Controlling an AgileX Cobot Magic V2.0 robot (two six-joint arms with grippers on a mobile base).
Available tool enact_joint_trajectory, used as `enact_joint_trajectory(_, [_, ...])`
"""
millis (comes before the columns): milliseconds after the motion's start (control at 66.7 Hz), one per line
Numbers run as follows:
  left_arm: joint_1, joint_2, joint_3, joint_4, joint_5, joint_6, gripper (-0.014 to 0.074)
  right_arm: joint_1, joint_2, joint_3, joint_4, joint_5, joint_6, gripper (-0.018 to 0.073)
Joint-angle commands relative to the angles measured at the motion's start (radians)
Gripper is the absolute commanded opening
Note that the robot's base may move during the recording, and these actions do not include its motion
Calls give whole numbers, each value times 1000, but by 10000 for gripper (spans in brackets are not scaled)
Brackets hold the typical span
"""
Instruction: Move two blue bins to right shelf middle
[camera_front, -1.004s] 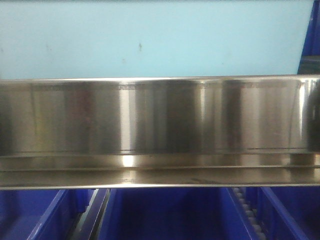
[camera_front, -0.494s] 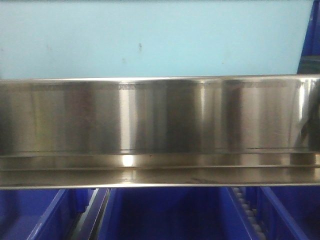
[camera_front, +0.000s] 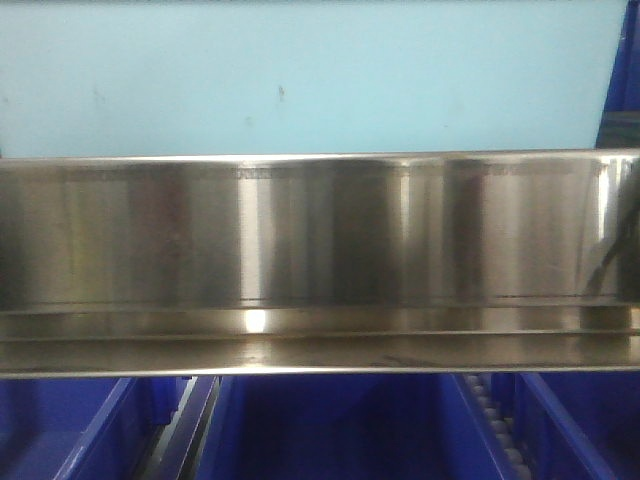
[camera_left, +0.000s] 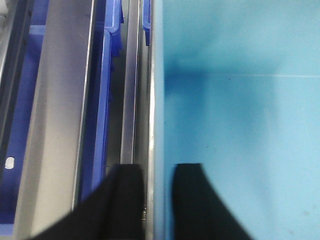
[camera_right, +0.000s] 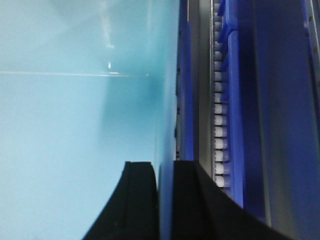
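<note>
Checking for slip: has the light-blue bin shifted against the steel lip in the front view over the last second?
No. The light-blue bin and its dark speck sit just where they did above the steel lip.
</note>
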Motion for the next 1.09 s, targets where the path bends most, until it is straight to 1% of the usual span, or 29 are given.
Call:
enact_joint_trajectory(0, [3, -2, -5, -10, 12, 33, -80, -1, -2, -7, -19, 18, -6, -159])
enact_joint_trajectory(30, [3, -2, -5, -10, 19, 35, -112, -1, -2, -7, -19, 22, -6, -158])
enact_joint_trajectory(225, [3, -2, -28, 0, 33, 35, -111, -1, -6, -14, -28, 24, -1, -159])
enact_joint_trajectory(420, [3, -23, -85, 9, 18, 31, -111, -1, -24, -88, -41, 32, 1, -159])
enact_joint_trajectory(584, [3, -47, -146, 54, 14, 23, -111, -1, -53, -151, -56, 16, 1, -159])
enact_joint_trajectory(824, [3, -126, -172, 91, -75, 23, -111, -1, -142, -163, -130, -107, 1, -159])
enact_joint_trajectory(944, [3, -160, -172, 91, -94, 23, -111, -1, -175, -163, -130, -119, 1, -159])
enact_joint_trajectory(1079, [-3, -199, -170, 98, -123, -4, -111, -1, -225, -151, -132, -145, 1, -159])
